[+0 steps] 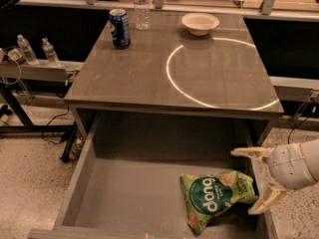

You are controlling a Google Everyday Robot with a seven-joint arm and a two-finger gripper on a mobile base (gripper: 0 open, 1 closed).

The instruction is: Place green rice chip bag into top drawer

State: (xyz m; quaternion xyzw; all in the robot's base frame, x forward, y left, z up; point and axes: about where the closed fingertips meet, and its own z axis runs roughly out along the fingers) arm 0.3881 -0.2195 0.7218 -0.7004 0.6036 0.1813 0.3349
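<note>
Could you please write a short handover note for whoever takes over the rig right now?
Gripper: open, at the drawer's right side, just right of the bag, not gripping it.
Green rice chip bag: lying on the floor of the top drawer, in its front right part.
Top drawer: pulled out, open.
Done: the bag is in the drawer.
Left: probably only to draw the arm clear of the drawer.
</note>
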